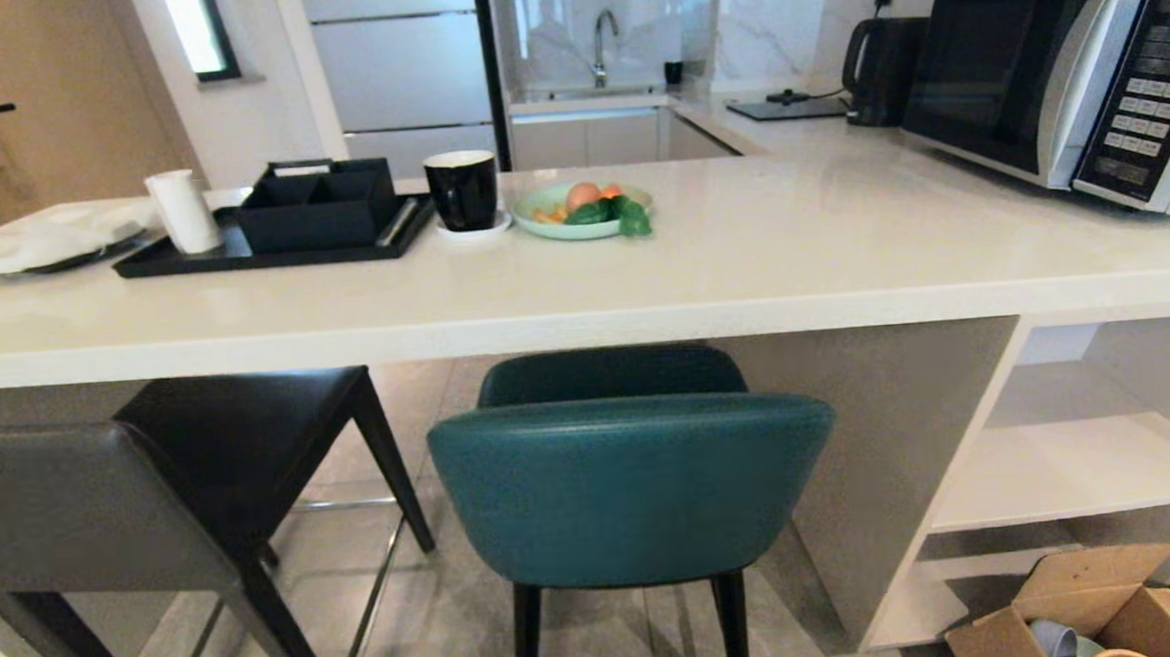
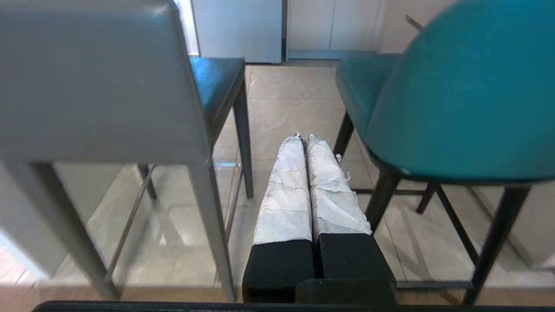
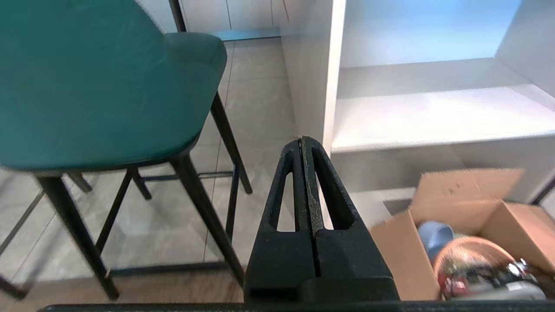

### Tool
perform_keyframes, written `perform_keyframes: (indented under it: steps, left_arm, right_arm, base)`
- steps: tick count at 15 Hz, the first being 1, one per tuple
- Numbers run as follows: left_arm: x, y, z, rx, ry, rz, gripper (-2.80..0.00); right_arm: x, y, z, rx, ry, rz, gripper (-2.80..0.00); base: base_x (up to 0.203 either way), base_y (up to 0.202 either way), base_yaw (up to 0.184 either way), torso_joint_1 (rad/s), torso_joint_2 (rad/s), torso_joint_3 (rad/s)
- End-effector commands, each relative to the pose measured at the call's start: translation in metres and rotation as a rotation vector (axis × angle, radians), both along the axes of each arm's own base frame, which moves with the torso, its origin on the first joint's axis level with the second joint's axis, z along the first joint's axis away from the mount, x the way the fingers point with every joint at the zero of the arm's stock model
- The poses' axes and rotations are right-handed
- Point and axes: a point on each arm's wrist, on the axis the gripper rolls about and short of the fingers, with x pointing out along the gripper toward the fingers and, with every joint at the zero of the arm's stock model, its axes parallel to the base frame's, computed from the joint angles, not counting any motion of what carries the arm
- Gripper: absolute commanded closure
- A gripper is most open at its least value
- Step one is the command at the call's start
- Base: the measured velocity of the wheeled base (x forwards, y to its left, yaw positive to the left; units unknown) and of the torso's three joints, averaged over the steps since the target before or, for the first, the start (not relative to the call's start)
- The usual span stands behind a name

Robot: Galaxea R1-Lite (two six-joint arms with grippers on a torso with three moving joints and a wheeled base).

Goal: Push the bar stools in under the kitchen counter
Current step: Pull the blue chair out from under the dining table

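**Stools seen part-way under the worktop**

Nearest the head camera, the teal stool (image 1: 633, 486) is seen lower centre, its seat partly beneath the white worktop (image 1: 582, 279). At lower left the dark grey stool (image 1: 153, 491) is angled, its back clear of the edge. The left end effector (image 2: 303, 138) is clenched between both stools, nothing gripped. The right end effector (image 3: 302, 139) is clenched empty beside the teal stool, near a cardboard box (image 3: 455, 225).

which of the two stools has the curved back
The teal stool, standing nearer the counter's open shelves. Its back wraps round in a rounded shell, while the dark grey stool beside it has a flat, square back.
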Motion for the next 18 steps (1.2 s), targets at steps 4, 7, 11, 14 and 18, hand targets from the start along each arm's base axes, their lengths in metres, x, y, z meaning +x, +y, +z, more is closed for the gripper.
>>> perform_keyframes:
  steps: [4,7,11,14,18]
  left_arm:
    - [0.0023,0.0,-0.0075,0.0,0.027,0.0,0.0]
    - [0.0023,0.0,-0.0075,0.0,0.027,0.0,0.0]
    - [0.0023,0.0,-0.0075,0.0,0.028,0.0,0.0]
    - [0.0023,0.0,-0.0075,0.0,0.027,0.0,0.0]
    - [0.0023,0.0,-0.0075,0.0,0.027,0.0,0.0]
  right_arm:
    - [0.0002,0.0,-0.0004,0.0,0.003,0.0,0.0]
    - [0.0001,0.0,0.0,0.0,0.002,0.0,0.0]
    - [0.0002,0.0,-0.0004,0.0,0.003,0.0,0.0]
    - [0.0002,0.0,-0.0004,0.0,0.003,0.0,0.0]
    - [0.0002,0.0,-0.0004,0.0,0.003,0.0,0.0]
  base:
    - [0.161,0.0,0.001,0.007,0.0,0.002]
    - [0.0,0.0,0.0,0.0,0.0,0.0]
    - [0.0,0.0,0.0,-0.056,0.15,0.092]
    - [0.0,0.0,0.0,-0.149,0.42,0.269]
    - [0.0,0.0,0.0,-0.137,0.44,0.301]
